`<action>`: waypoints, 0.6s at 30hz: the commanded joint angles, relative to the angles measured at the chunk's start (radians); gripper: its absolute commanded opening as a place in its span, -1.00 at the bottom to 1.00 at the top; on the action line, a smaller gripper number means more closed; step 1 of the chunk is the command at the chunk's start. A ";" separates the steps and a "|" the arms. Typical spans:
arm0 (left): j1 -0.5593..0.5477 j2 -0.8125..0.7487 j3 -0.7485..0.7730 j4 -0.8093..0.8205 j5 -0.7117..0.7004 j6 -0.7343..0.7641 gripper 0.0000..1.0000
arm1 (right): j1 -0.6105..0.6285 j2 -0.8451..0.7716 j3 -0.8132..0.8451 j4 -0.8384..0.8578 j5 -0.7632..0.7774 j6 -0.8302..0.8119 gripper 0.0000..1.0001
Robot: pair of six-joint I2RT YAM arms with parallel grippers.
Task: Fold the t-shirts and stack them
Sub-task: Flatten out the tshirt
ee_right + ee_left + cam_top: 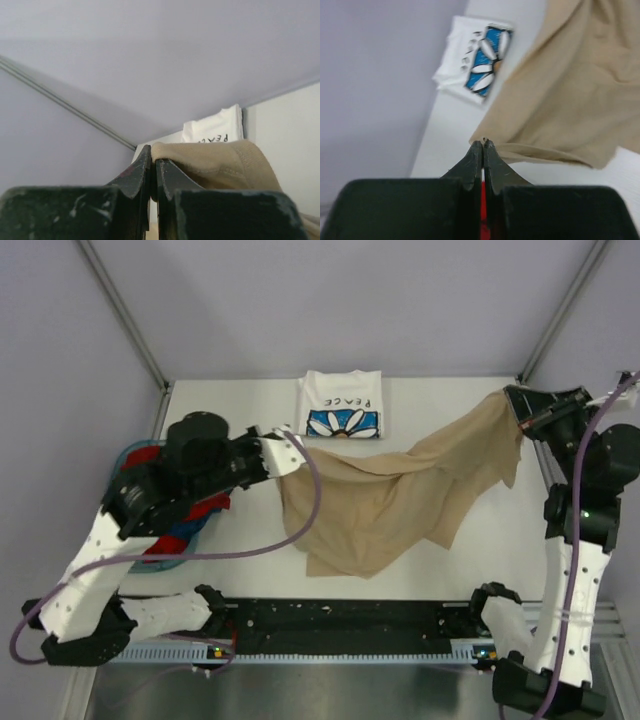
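Observation:
A tan t-shirt (400, 495) hangs stretched between my two grippers, its lower part lying rumpled on the white table (230, 410). My left gripper (289, 462) is shut, its tips (483, 143) pinching the tan t-shirt's (570, 90) left corner. High at the right, my right gripper (520, 423) is shut on a thick fold of the same shirt (225, 160), seen at its tips (153, 159). A white daisy-print t-shirt (343, 405) lies folded at the table's back edge, also in the wrist views (477, 60) (215, 130).
A teal basket (125, 455) stands at the left under my left arm, with red cloth (145, 455) and blue cloth (185, 535) in it. Grey walls close the back and sides. A black rail (340, 625) runs along the near edge.

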 commanded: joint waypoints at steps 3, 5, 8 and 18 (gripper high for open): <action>0.119 -0.155 0.135 0.145 -0.445 -0.039 -1.00 | -0.014 -0.137 0.310 -0.130 0.042 -0.118 -1.00; 0.157 -0.185 0.185 0.168 -0.525 -0.028 -1.00 | -0.013 -0.172 0.371 -0.171 0.071 -0.151 -1.00; 0.209 -0.215 0.250 0.177 -0.557 -0.028 -1.00 | -0.011 -0.209 0.439 -0.213 0.099 -0.190 -1.00; 0.263 -0.245 0.221 0.220 -0.654 -0.008 -1.00 | 0.047 -0.223 0.447 -0.274 0.135 -0.274 -1.00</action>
